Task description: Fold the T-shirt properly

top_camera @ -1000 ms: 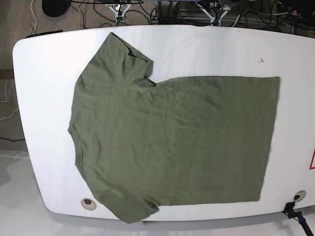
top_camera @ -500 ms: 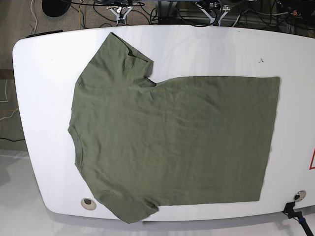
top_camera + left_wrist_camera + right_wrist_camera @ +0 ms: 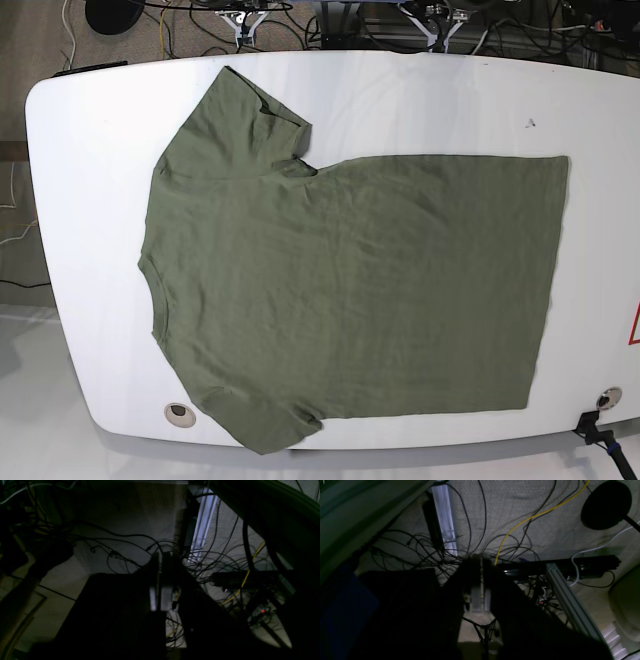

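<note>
Olive cotton T-shirt (image 3: 350, 290) is spread flat across the white table (image 3: 90, 140), hem toward its right edge; soft, light fabric is best pinched at corners. Left gripper (image 3: 162, 597) and right gripper (image 3: 477, 600) are seen with fingers together, empty.

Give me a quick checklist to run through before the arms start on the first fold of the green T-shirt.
1. T-shirt spread flat on the table: ok, only light wrinkles.
2. Both sleeves laid out: ok, one toward the far edge, one at the near edge.
3. Shirt fully on the table: not ok, the near sleeve reaches the table's edge.
4. Left end effector empty: ok, shut on nothing, pointing at the floor cables.
5. Right end effector empty: ok, shut on nothing.
6. Arms clear of the cloth: ok, neither arm is over the table.
</note>
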`<state>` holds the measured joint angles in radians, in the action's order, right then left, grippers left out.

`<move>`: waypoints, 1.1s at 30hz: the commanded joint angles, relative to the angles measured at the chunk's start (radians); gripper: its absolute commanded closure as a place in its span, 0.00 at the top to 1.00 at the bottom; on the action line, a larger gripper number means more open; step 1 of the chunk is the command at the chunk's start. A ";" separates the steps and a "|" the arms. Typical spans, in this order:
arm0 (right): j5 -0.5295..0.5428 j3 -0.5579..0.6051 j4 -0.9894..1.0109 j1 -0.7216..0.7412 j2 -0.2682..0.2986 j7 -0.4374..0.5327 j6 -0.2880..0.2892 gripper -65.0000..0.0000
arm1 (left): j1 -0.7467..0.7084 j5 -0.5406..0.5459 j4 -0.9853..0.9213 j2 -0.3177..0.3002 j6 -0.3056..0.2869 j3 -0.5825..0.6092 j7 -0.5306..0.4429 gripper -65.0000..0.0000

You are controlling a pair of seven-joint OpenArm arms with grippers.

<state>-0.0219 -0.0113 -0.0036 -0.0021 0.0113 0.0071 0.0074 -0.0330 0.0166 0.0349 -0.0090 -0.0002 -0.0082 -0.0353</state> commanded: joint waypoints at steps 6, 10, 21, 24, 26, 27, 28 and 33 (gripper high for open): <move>-0.005 -0.001 -0.001 -0.006 0.003 -0.001 0.000 0.01 | -0.005 -0.011 -0.009 -0.011 0.002 0.003 -0.017 0.00; -0.006 0.003 -0.003 -0.019 0.002 0.004 0.003 0.00 | -0.013 -0.010 -0.009 -0.017 0.000 0.001 -0.019 0.00; -0.005 -0.002 -0.139 -0.171 0.030 -0.011 0.010 0.01 | -0.167 -0.018 0.165 -0.058 -0.004 0.001 -0.038 0.00; -0.004 -0.002 -0.184 -0.223 0.043 -0.014 0.012 0.00 | -0.262 -0.012 0.297 -0.081 -0.004 0.004 -0.028 0.00; -0.006 0.001 -0.214 -0.256 0.053 -0.008 0.014 0.01 | -0.325 -0.012 0.377 -0.096 -0.005 0.005 -0.034 0.00; -0.005 0.004 -0.232 -0.274 0.058 -0.005 0.013 0.01 | -0.350 -0.008 0.407 -0.099 -0.004 0.009 -0.035 0.00; 0.004 -0.009 -0.239 -0.269 0.046 0.002 0.036 0.00 | -0.330 -0.004 0.397 -0.100 -0.004 0.004 -0.060 0.01; 0.013 0.013 -0.246 -0.286 0.079 -0.002 0.027 0.00 | -0.382 -0.010 0.484 -0.107 -0.013 -0.045 -0.103 0.02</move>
<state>-0.0185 -0.0082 -0.2546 -0.2672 0.0628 0.0093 0.0486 -0.3908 0.0078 0.5156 -0.1062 -0.0128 -0.0483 -0.1135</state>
